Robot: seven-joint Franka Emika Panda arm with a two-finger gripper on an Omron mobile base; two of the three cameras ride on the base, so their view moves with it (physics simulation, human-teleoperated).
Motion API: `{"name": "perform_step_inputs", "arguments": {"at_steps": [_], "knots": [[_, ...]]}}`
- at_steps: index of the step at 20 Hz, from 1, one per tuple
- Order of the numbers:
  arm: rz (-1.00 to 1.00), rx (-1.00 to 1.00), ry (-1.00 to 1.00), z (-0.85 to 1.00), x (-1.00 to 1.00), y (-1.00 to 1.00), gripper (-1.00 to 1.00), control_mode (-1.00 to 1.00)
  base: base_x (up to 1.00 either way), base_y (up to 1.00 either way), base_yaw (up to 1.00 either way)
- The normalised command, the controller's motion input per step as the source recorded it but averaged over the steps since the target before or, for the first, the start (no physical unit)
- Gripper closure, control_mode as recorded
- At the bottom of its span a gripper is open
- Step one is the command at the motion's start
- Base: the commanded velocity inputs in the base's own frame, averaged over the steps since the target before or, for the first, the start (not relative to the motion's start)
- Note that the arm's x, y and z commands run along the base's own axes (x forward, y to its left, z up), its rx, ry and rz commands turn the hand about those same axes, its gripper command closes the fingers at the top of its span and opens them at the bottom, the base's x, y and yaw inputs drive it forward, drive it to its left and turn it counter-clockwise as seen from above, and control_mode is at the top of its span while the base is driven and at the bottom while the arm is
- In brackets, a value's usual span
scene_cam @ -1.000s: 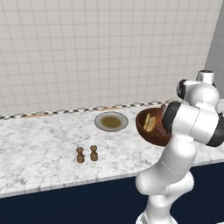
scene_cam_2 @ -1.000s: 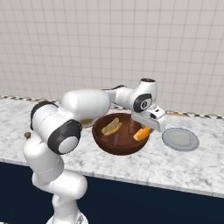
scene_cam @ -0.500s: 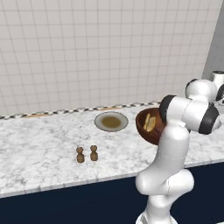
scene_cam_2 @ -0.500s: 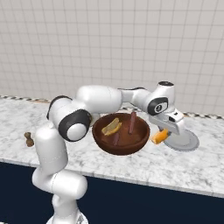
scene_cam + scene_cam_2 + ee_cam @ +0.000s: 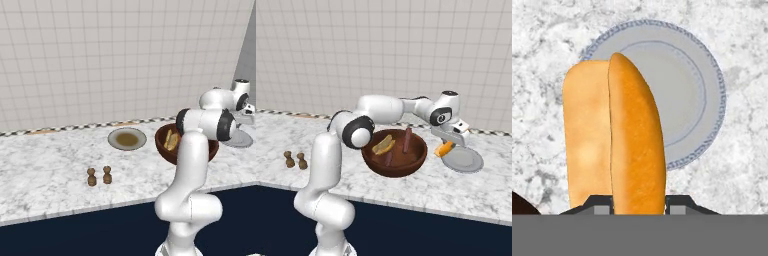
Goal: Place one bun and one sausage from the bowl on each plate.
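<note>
Hand view shows the fingers [image 5: 637,202] pinching the bun [image 5: 614,135] at its near end, hanging over the grey plate's [image 5: 707,75] 8 o'clock rim above the tabletop [image 5: 542,30]; it looks light, soft and crushable, so a gentle mid-length hold seems safest.

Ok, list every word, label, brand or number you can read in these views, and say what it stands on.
None can be read. The bun held by the gripper, the grey plate, the bowl, the brown-centred plate, the two small shakers and the wall tiles all bear no text.
</note>
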Motion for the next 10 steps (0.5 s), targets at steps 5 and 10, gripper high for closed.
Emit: {"name": "perform_step_inputs", "arguments": {"at_steps": [5,10], "knots": [[0.05,0.0,0.08,-0.16,0.38,-0.38,1.0,-1.0,0.0,0.0,0.0],[0.08,0.0,0.0,-0.62,0.02,-0.1,1.0,-1.0,0.0,0.0,0.0]]}}
